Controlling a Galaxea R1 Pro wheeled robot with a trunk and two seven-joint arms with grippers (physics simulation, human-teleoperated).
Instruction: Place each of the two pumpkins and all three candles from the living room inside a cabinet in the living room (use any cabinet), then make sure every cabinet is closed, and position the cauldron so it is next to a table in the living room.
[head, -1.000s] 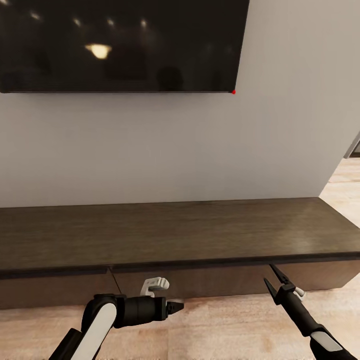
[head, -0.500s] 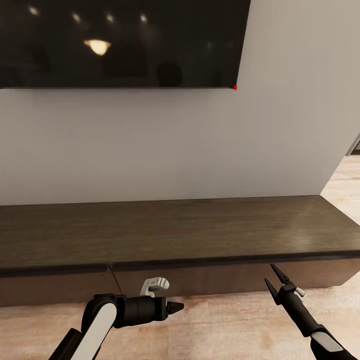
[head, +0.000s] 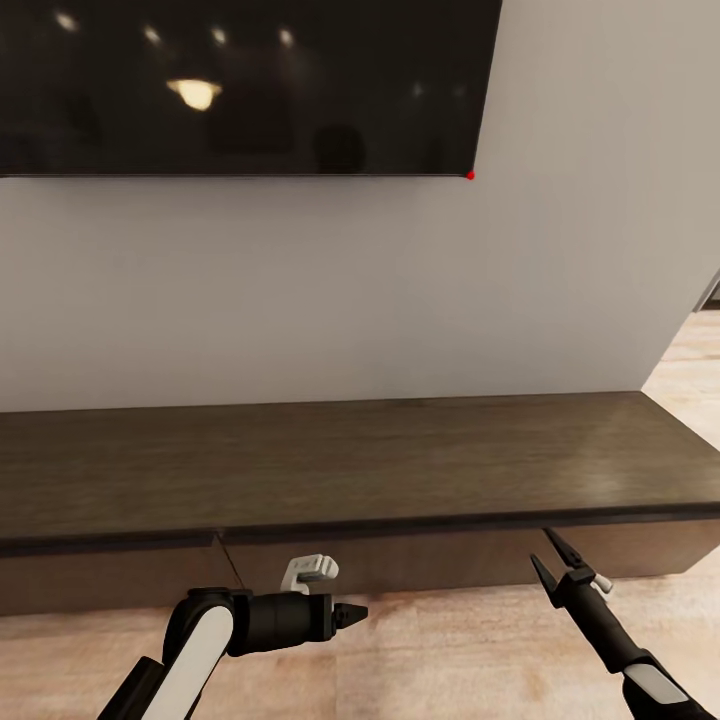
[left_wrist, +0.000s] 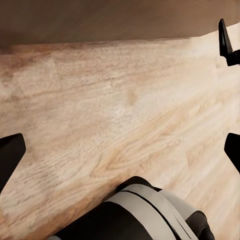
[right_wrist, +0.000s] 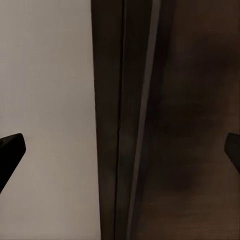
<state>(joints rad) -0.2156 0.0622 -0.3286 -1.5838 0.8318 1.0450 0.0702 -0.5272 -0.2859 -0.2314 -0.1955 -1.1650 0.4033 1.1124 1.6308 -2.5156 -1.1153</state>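
The robot faced the dark wood cabinet (head: 380, 455), which stretched across the middle of the frame beneath a black wall TV (head: 240, 85) at upper left, drawer fronts flush. Its right hand (head: 553, 558), fingers apart, reached up at lower right to the cabinet's front edge, tips just under the overhanging top. The left hand (head: 355, 613), at lower centre above the plank floor (head: 450, 660), pointed right; its fingers stood apart in the wrist camera.

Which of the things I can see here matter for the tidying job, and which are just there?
Part of the job:
- cabinet, long and low, drawer fronts shut as far as shown
- right gripper, open, raised at the cabinet's front edge
- left gripper, empty, over the floor

Just there:
- TV
- wall
- floor
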